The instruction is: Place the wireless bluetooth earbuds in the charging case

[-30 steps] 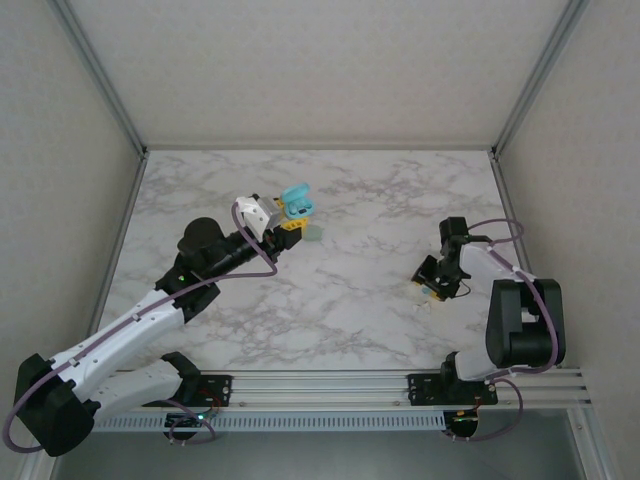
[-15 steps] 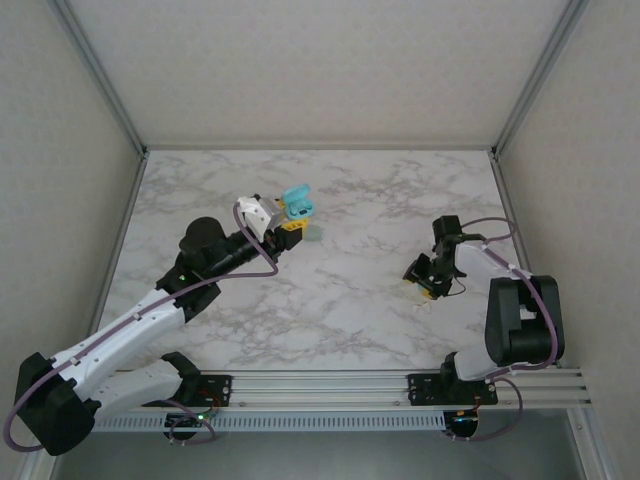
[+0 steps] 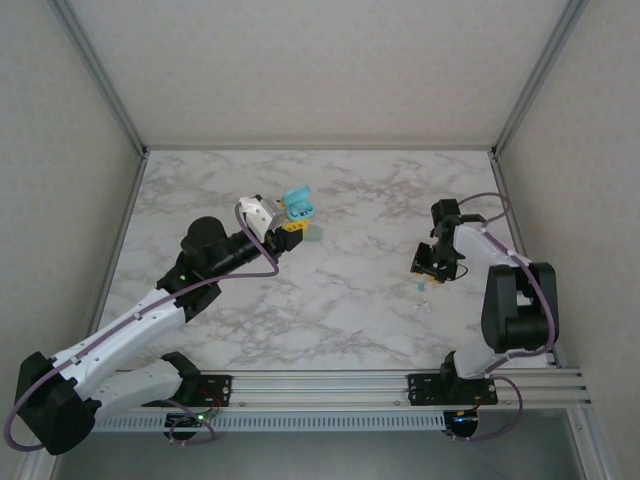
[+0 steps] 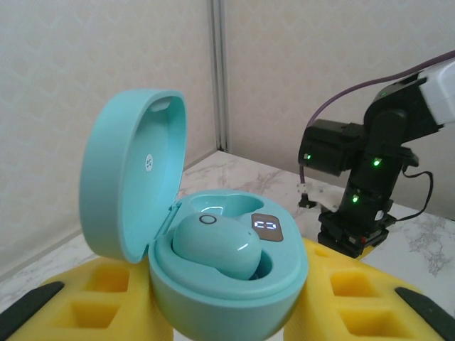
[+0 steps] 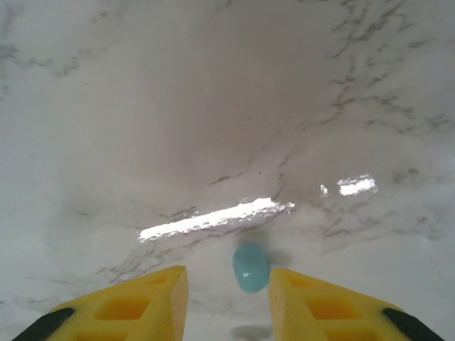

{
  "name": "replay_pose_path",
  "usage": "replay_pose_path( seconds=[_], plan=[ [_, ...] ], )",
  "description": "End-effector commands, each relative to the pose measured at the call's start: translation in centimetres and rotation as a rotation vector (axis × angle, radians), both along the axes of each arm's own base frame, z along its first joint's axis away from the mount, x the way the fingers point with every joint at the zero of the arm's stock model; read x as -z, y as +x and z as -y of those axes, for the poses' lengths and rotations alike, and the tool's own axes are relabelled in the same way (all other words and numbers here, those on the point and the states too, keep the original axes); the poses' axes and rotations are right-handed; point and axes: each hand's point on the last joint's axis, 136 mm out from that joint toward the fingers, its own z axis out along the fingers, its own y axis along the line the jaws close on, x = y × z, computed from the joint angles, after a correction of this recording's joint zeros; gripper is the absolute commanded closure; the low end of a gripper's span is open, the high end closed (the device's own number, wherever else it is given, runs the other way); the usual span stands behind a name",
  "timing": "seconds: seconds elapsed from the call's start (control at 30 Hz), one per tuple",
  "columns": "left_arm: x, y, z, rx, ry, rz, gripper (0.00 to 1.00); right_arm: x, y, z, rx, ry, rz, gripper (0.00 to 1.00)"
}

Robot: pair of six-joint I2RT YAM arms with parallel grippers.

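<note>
Currently my left gripper (image 3: 288, 224) clamps the open charging case (image 4: 131, 185) with one earbud (image 4: 217, 245) seated inside. My right gripper (image 5: 227, 288) stands parted over the table (image 5: 213, 106), the second earbud (image 5: 250, 268) lying between its fingers.

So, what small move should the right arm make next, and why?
Probably lower the right fingers around the loose earbud and close. It lies on the table just ahead of their open gap, not yet gripped, while the left fingers hold the open case with one earbud seated.
</note>
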Motion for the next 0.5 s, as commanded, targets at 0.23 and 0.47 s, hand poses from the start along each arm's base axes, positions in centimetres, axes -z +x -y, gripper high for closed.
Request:
replay_pose_path(
  seconds=[0.23,0.47],
  plan=[
    [-1.9,-0.4,-0.2,0.001,-0.032,0.019,0.79,1.4,-1.3,-0.1,-0.169,-0.041,-0.13,0.64],
    [-1.8,-0.3,-0.2,0.002,-0.034,0.016,0.79,2.1,-1.5,0.0,-0.192,-0.063,-0.163,0.65]
  ],
)
